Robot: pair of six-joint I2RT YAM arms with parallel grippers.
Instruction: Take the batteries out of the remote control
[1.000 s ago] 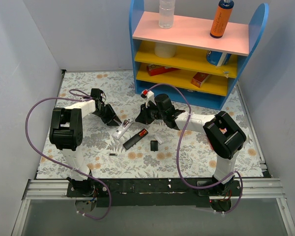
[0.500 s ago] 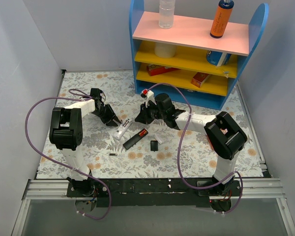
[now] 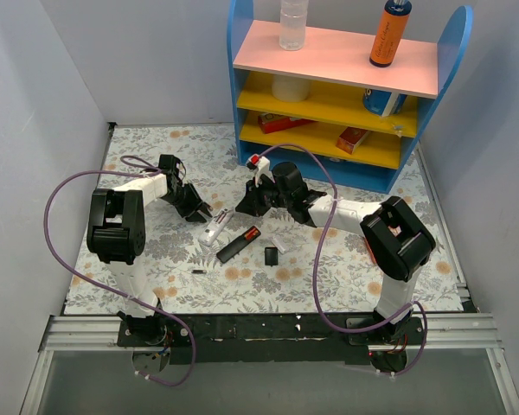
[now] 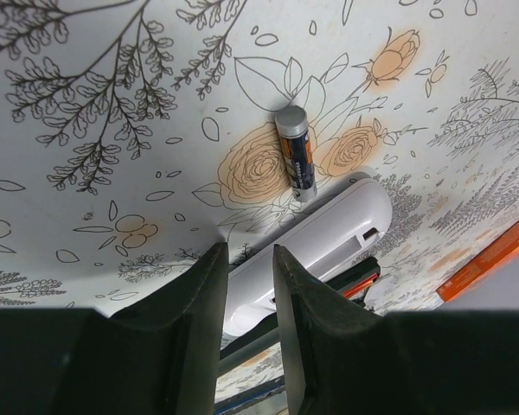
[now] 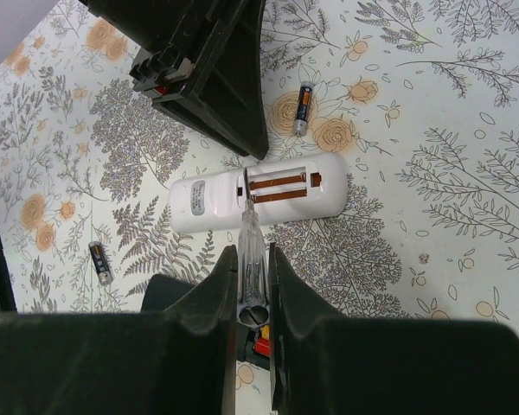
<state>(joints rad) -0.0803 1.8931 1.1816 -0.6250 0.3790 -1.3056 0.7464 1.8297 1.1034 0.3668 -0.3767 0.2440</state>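
One battery (image 5: 303,108) beside white remote control (image 5: 281,207), right gripper (image 5: 252,259) pinching clear tool (image 5: 250,233).

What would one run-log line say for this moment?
left tool: open, over white remote | right tool: shut on clear stick, tip at battery bay | loose battery: beside remote

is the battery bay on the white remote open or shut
Open: the white remote lies cover off, both slots bared, screwdriver tip at the bay's edge.
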